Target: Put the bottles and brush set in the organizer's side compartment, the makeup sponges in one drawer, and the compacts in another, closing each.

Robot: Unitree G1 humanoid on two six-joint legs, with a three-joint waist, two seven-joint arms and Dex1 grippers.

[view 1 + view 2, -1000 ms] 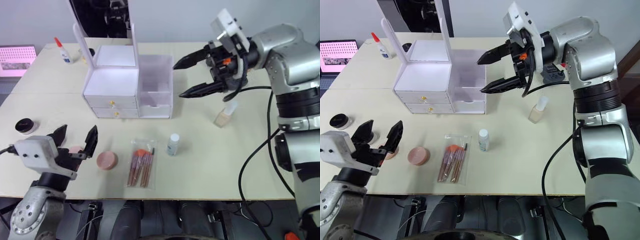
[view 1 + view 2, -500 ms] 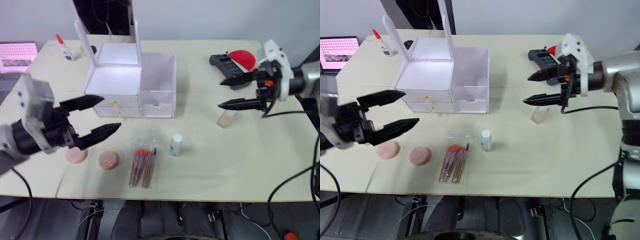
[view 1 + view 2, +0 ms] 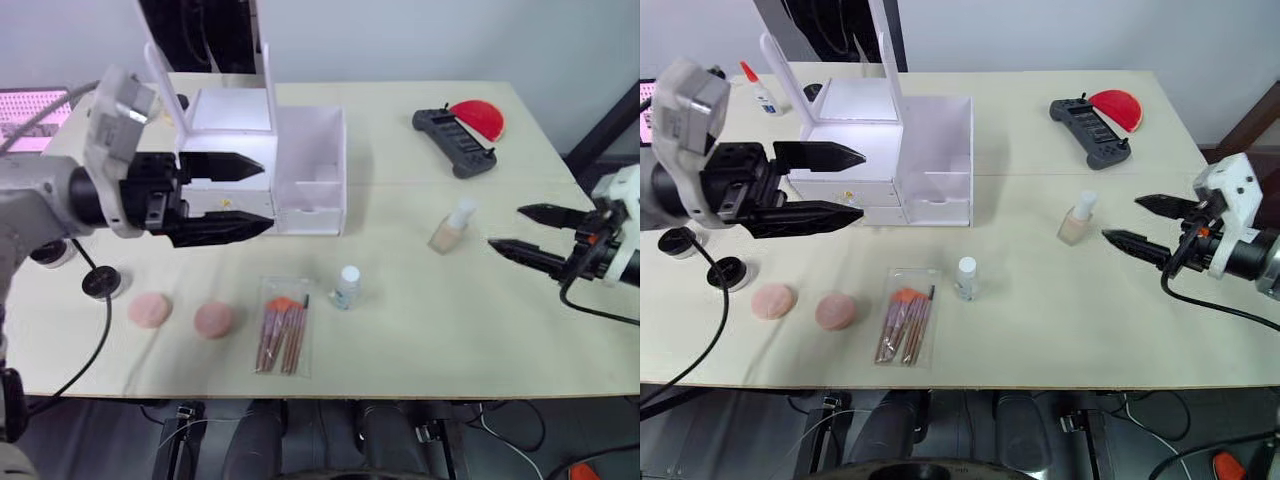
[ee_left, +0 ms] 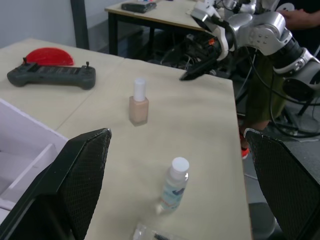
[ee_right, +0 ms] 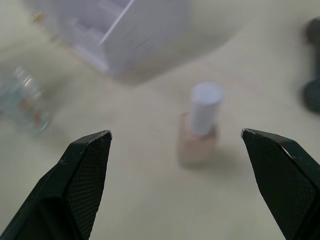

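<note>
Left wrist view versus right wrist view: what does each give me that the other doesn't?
Left wrist view: the red half-disc next to the dark controller, and the right pincer out past the bottles. Right wrist view: a gold drawer knob on the organizer's front. Shared: the foundation bottle standing upright, the small clear bottle, and part of the white organizer.

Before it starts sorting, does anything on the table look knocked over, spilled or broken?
Nothing stands out. The beige foundation bottle and small clear bottle stand upright, the bagged brush set lies flat, and the white organizer's drawers are shut.
</note>
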